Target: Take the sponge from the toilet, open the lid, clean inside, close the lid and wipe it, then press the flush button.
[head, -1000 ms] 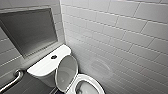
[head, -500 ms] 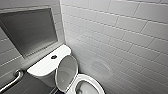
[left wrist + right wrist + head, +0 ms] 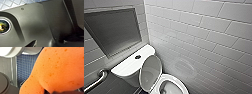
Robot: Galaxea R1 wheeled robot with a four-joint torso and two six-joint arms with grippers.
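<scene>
the right gripper (image 3: 50, 91) seems to pinch the orange sponge (image 3: 60, 69), low beside the toilet (image 3: 130, 75), and because the lid (image 3: 150, 72) stands open toward the far tank (image 3: 127, 65), i think it must lift the sponge over the near bowl rim (image 3: 180, 83) and rub inside with soft pressure.

The sponge (image 3: 60, 68) sits in the right pincer (image 3: 52, 92), and beyond it, farther from the pincer, the toilet (image 3: 18, 50) stands over the floor (image 3: 25, 68). The lid (image 3: 150, 72) stands raised between the bowl (image 3: 181, 86) in front and the tank (image 3: 129, 68) behind, with the flush button (image 3: 137, 57) on the middle of the tank top. A wall (image 3: 204, 42) runs close along the toilet's right, a grab bar (image 3: 96, 80) is fixed on the wall to its left, and a recessed panel (image 3: 114, 30) lies above the tank
</scene>
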